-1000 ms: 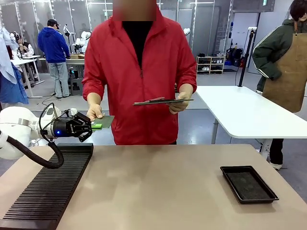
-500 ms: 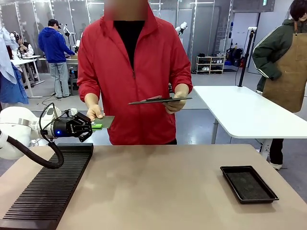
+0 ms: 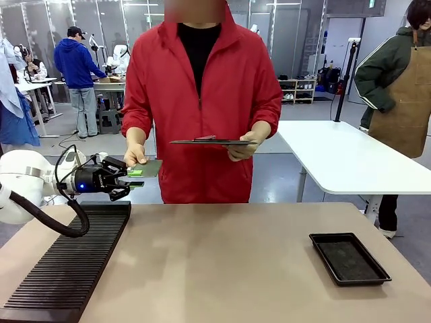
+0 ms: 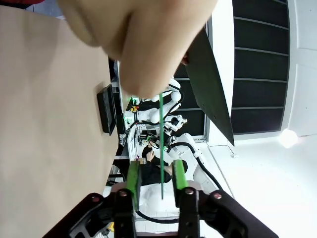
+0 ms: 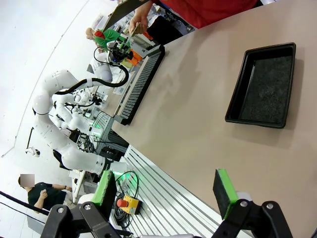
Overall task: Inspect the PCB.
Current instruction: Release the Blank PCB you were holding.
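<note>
PCB (image 3: 147, 168), pinched by person's hand (image 3: 135, 156), sits between left gripper's (image 3: 135, 178) parted pads, not clamped; right gripper (image 5: 164, 191) spread wide, empty.

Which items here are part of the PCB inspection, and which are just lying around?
In the job: PCB, between the pads of the open left gripper; the person's hand gripping it.
Lying about: black tray; slotted rack; dark clipboard the person carries; right gripper, open.
</note>
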### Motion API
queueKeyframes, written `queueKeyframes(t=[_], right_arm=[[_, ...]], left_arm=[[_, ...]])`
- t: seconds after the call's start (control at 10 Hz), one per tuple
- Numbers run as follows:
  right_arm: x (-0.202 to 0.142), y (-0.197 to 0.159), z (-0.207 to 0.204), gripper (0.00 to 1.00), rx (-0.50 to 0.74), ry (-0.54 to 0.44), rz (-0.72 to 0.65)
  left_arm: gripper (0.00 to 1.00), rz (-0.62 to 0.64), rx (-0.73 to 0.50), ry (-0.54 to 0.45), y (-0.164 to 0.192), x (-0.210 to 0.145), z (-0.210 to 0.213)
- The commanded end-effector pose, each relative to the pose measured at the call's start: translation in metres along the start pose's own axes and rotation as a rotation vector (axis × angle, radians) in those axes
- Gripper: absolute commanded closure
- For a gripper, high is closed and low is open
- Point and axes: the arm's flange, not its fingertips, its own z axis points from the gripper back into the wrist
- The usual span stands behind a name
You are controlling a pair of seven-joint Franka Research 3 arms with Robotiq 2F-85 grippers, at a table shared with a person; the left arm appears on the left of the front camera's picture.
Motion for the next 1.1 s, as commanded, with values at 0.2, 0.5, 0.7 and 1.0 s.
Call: queueKeyframes(t=[0.2,0.5,0.7,1.0], right_arm=[[0.001,0.0,0.001,0.0,0.006,-0.009,0.018],[0.001,0.0,0.001,0.0,0.006,-0.009,0.018],[0.001,0.0,0.001,0.0,0.006,-0.009,0.018],[0.001,0.0,0.001,0.0,0.006,-0.009,0.018]], left_arm=[[0.0,0.013,0.0,0.02,0.0,-0.005,-0.002],[0.0,0.014,0.001,0.02,0.003,-0.006,-0.003],[0.0,0.007,-0.002,0.01,0.003,-0.008,-0.002],[0.0,0.01,0.0,0.002,0.004,-0.003,-0.001]])
